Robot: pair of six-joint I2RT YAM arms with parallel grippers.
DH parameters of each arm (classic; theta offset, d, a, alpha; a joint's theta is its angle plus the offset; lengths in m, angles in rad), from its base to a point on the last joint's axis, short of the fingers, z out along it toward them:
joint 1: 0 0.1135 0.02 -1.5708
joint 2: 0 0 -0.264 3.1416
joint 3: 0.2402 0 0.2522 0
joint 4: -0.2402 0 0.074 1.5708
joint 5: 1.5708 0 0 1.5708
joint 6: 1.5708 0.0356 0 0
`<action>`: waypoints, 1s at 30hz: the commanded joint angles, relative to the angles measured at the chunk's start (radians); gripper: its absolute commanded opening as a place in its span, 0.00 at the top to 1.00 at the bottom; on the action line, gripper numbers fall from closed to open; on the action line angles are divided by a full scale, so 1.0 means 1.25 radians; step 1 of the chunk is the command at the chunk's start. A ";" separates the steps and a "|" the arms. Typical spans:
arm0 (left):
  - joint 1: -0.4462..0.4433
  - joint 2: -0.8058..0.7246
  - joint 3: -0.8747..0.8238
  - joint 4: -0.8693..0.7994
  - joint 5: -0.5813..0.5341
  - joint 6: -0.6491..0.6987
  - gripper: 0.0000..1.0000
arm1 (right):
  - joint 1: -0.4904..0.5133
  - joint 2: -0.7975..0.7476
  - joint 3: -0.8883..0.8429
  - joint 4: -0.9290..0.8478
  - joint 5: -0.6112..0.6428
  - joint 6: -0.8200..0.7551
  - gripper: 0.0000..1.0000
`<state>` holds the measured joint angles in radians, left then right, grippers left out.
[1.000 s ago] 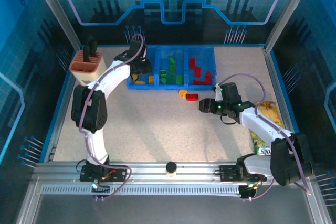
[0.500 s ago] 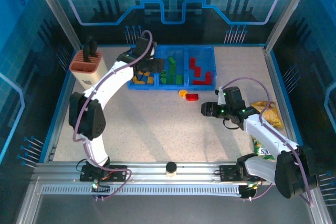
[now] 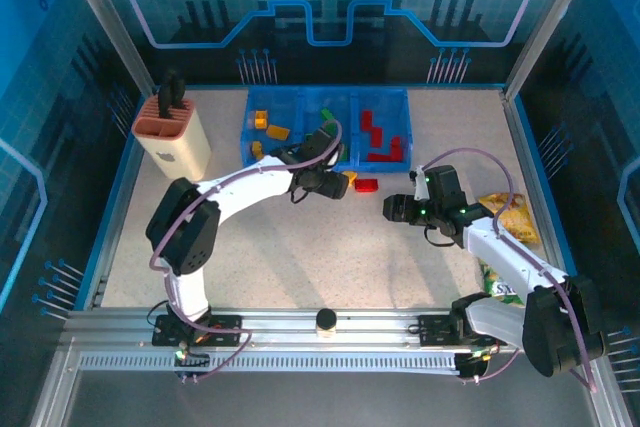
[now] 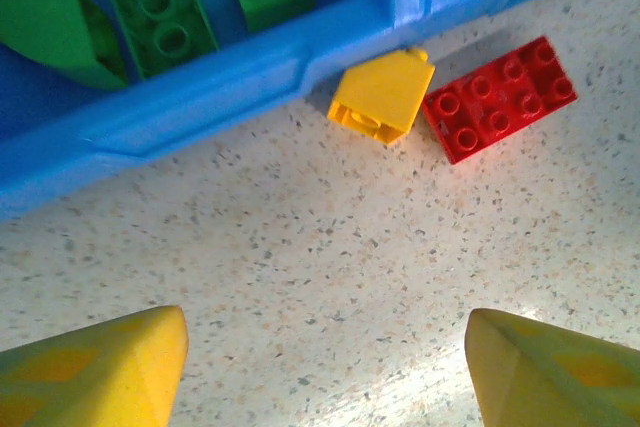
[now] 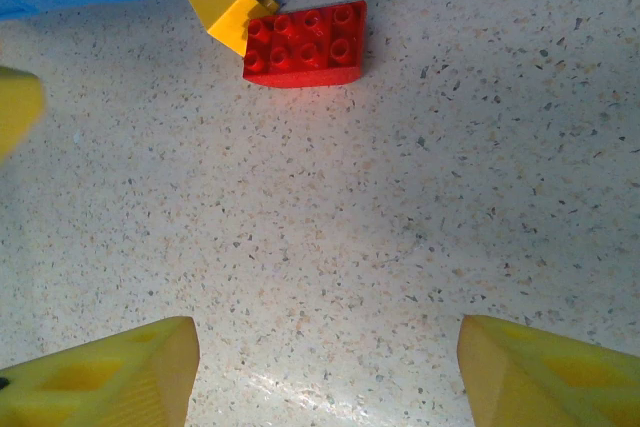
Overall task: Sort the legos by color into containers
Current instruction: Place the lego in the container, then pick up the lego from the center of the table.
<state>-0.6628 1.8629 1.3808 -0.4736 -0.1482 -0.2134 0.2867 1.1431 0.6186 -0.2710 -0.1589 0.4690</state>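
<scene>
tray edge (image 4: 200,97) touches yellow lego (image 4: 381,95); red lego (image 4: 500,97) beside; open table (image 4: 330,277) nearer.

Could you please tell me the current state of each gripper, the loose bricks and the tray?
left gripper: open, empty, above the table.
right gripper: open, empty, above the table.
yellow brick: unsorted, tipped, on the table by the tray.
red brick: unsorted, studs up, touching the yellow brick.
tray: holding sorted bricks, one colour a bin.

White left arm (image 3: 245,185) and right arm (image 3: 505,252) with black joints, thin purple cables (image 3: 468,150) along each, left hand (image 4: 325,367) and right hand (image 5: 325,372) with blunt yellow fingers (image 4: 90,367)
</scene>
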 commanded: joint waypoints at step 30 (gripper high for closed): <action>0.020 0.342 0.351 -0.054 -0.001 -0.021 0.25 | -0.048 0.009 -0.020 0.015 -0.031 -0.003 0.32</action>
<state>-0.6563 2.2589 1.7653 -0.5041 -0.1345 -0.2600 0.2459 1.1614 0.6018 -0.2554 -0.1768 0.4782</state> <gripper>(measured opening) 0.752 0.682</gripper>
